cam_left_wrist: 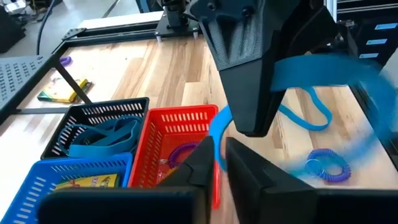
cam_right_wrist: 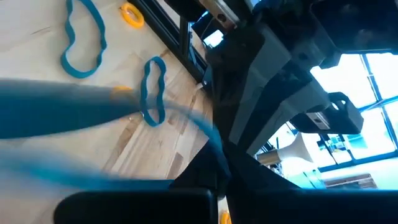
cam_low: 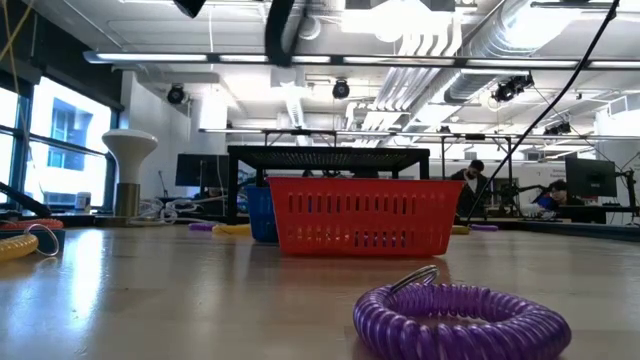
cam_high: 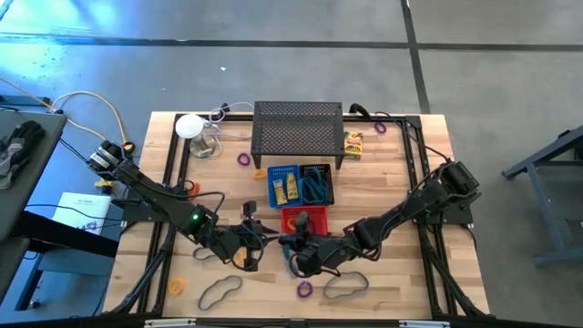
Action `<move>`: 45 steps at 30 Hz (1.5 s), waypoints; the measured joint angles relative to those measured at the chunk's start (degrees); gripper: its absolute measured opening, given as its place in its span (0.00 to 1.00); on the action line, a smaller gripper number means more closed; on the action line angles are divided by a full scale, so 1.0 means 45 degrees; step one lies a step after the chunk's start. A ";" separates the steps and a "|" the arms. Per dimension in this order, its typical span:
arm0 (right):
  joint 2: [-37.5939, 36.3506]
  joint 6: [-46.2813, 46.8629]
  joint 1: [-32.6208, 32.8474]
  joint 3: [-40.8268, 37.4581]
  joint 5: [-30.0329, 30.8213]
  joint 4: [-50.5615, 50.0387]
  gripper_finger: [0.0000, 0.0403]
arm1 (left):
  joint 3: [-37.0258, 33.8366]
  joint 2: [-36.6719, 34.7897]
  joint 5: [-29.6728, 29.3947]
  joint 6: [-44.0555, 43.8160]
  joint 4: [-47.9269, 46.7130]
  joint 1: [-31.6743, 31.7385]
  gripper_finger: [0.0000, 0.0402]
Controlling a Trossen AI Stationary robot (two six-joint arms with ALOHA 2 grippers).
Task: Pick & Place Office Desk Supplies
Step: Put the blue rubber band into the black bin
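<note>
Right gripper (cam_high: 296, 248): I see it clenched on a blue looped cord (cam_right_wrist: 74, 134).
Left gripper (cam_high: 258, 239): beside it; grip I cannot tell.
Red bin (cam_high: 304, 219): just behind both.

A blue looped cord (cam_left_wrist: 298, 71) hangs slack from the right gripper above the table's front middle, blurred in both wrist views. Two more cords (cam_high: 219, 291) lie flat on the wood near the front edge, with a purple coiled ring (cam_high: 303, 290) between them and a yellow ring (cam_high: 177, 287) further left. More blue cords (cam_high: 316, 185) fill the black bin; a yellow box (cam_high: 353, 145) lies beside the rack.
</note>
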 joint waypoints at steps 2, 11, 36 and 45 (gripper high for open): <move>0.0000 0.0005 0.0000 0.0000 0.0073 -0.0030 0.01 | 0.0000 0.0000 0.0000 0.0005 -0.0001 0.0000 0.16; 0.0000 -0.0261 0.0473 0.0000 0.4388 -0.1300 0.01 | 0.0000 0.0000 0.0021 -0.0058 -0.0085 -0.0005 0.32; -0.1875 0.9270 -0.2632 -0.0003 0.5019 -1.0171 0.01 | -0.0005 0.0000 0.0418 -0.0719 -0.0766 -0.0199 0.32; -0.1713 1.0617 -0.4836 0.0003 0.2370 -0.9809 0.01 | -0.0005 0.0000 0.0393 -0.0719 -0.0793 -0.0199 0.32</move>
